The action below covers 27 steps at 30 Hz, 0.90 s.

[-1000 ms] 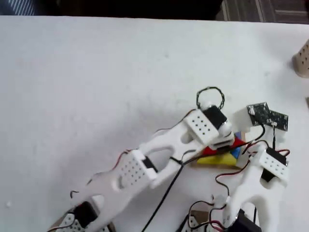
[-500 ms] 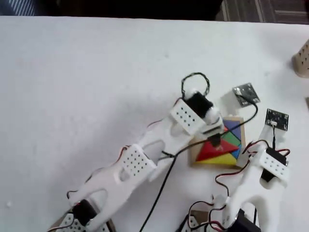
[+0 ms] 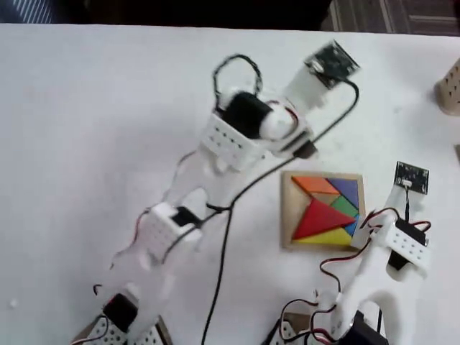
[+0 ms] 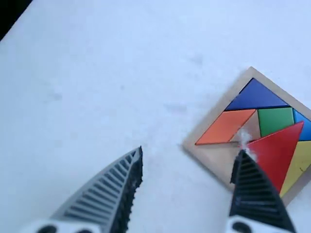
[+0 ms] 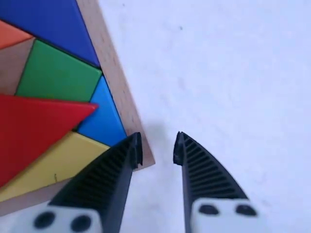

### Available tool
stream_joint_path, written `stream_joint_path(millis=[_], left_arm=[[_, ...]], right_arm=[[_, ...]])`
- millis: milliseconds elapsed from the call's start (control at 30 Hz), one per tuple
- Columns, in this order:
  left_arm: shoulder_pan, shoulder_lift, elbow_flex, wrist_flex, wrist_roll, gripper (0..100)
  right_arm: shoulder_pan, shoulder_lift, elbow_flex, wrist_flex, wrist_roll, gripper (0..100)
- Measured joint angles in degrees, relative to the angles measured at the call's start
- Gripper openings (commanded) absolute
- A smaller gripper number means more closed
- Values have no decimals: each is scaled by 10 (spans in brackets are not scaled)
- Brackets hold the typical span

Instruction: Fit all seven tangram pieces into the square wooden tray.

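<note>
The left gripper (image 4: 189, 153) gapes wide just beside the tray (image 3: 287, 215), while the right gripper (image 5: 157, 143), narrowly parted, sits at its corner.

Tangram pieces (image 3: 327, 208) in tray (image 3: 287, 233); left gripper (image 4: 187, 160) behind it, right gripper (image 5: 156, 143) at its near-right corner.

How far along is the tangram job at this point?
Done: I count six coloured pieces in the square wooden tray, including the red triangle. In hand: nothing; the left end effector and right end effector are both open. Left: bare wood beside the orange parallelogram needs filling.
</note>
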<state>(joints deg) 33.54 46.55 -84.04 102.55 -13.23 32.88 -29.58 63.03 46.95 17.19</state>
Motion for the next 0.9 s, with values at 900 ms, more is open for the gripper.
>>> stream_joint_path(millis=[900], left_arm=[[-424, -908, 1222, -189, 0, 286]], right_arm=[[-22, -1, -4, 55, 0, 108]])
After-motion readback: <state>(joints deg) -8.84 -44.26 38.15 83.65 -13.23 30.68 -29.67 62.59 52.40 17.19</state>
